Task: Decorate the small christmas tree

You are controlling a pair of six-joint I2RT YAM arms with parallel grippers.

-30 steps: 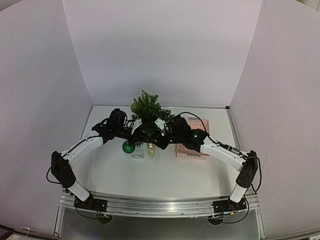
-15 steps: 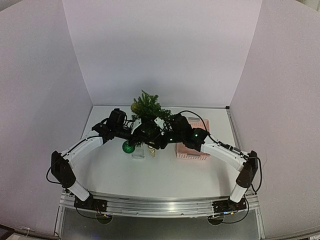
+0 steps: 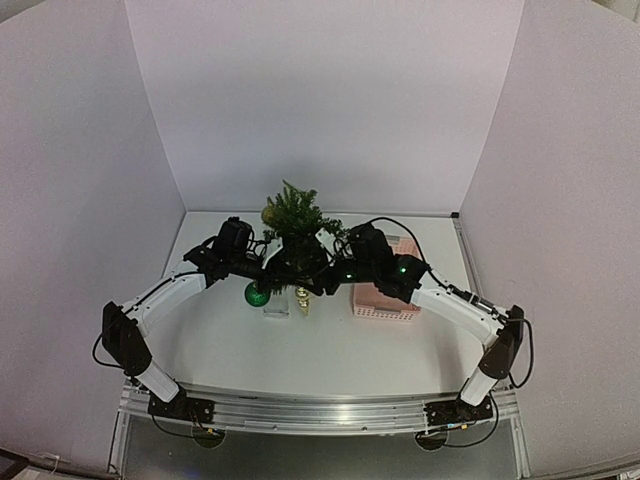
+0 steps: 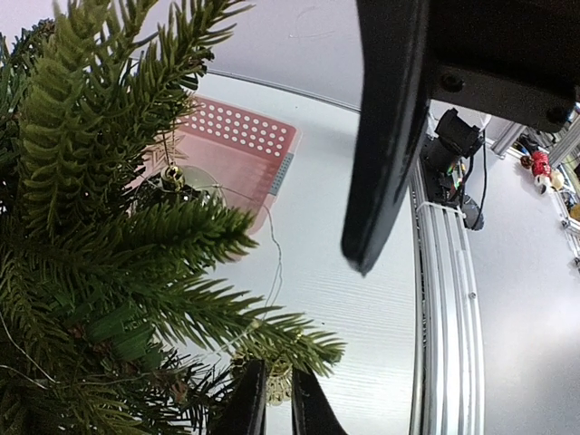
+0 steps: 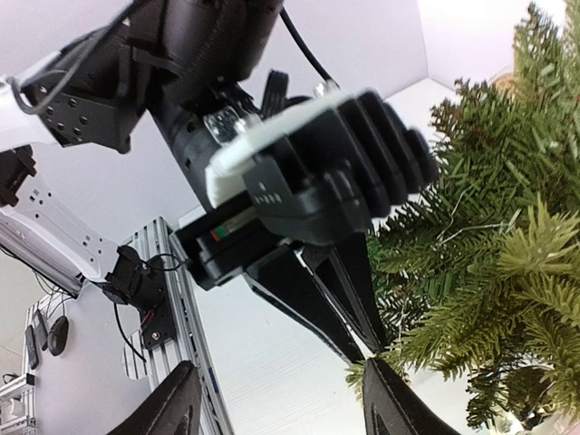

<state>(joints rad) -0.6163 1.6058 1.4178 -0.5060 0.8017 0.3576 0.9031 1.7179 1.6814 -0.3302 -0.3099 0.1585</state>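
the small christmas tree (image 3: 293, 212) stands at the far middle of the table (image 3: 330, 350), just left of the pink basket (image 3: 385, 302), with both arms reaching in at its near side. the left gripper (image 4: 276, 390) sits low against the near branches, needles just beside its fingers (image 4: 246, 408). its jaws are nearly together, only a thin slit between them. a fine thread (image 4: 275, 263) runs down toward them, but i cannot tell whether they pinch it. the right gripper (image 5: 279, 381) has its jaws wide apart and holds nothing. the tree's branches lie beside and beyond one finger (image 5: 390, 403), not in the gap. a gold ornament (image 3: 302, 298) and a green ball (image 3: 257, 294) show at the tree's near foot.
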